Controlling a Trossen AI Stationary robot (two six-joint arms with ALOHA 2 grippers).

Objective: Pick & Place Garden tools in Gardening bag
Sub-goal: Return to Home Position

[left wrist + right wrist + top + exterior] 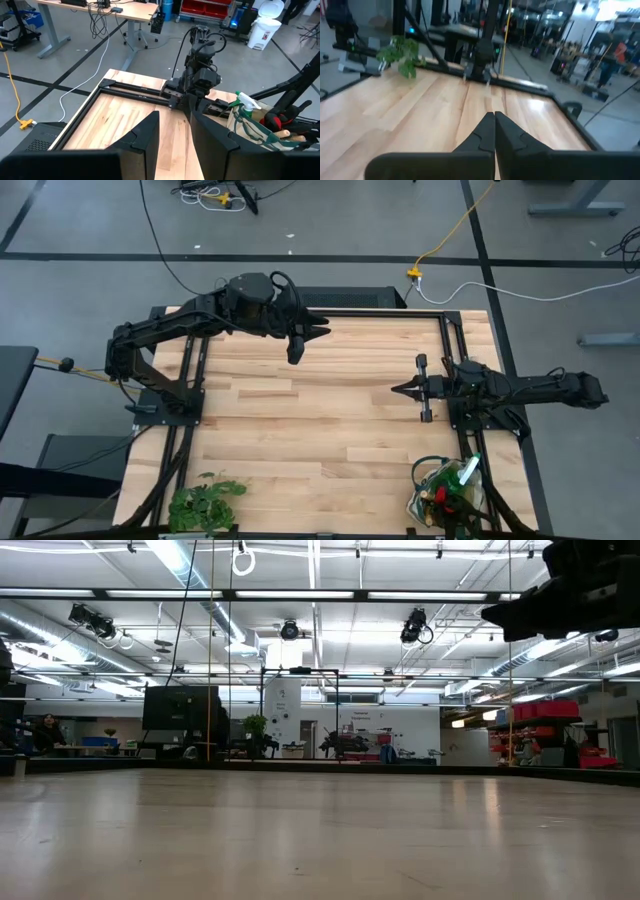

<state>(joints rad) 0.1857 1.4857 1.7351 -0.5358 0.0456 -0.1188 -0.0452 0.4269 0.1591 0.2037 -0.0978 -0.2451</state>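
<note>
The cream gardening bag (428, 502) with dark green trim stands on the table's near right corner. Out of its open top stick a green spray bottle (468, 471), something red (440, 496) and a wooden handle (285, 134). The left wrist view also shows the bag (250, 136) and the bottle (245, 102). My left gripper (322, 330) hangs high over the far middle of the table, open, with nothing between its fingers (145, 132). My right gripper (395, 389) is shut and empty, pointing level toward the table's middle, far side of the bag; its closed tips (494, 120) show over bare wood.
A leafy green plant bunch (205, 502) lies at the near left corner, also seen in the right wrist view (402, 50). Black frame rails (380, 313) run along the table's edges. Bare wooden boards (320, 420) span the middle between the arms.
</note>
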